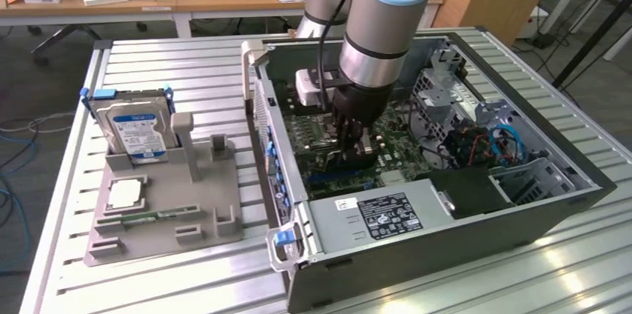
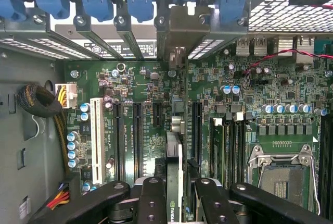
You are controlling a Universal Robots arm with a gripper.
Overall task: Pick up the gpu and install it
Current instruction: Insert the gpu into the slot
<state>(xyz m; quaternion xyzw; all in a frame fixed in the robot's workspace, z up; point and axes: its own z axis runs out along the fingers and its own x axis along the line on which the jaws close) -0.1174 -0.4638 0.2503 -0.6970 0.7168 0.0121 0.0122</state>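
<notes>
- From my exterior view the room looks evenly bright, with glare streaking the slatted metal counter (image 1: 553, 269).
- The open computer case (image 1: 326, 269) sits darker inside.
- My wrist view is sharp on the motherboard (image 2: 145, 94); the claw (image 2: 176, 193) nearest the lens looks dark.

The exterior view looked down from above at the table (image 1: 148, 284) and open case (image 1: 553, 203); the wrist view faced the motherboard (image 2: 145, 86) closely, inside that case.
</notes>
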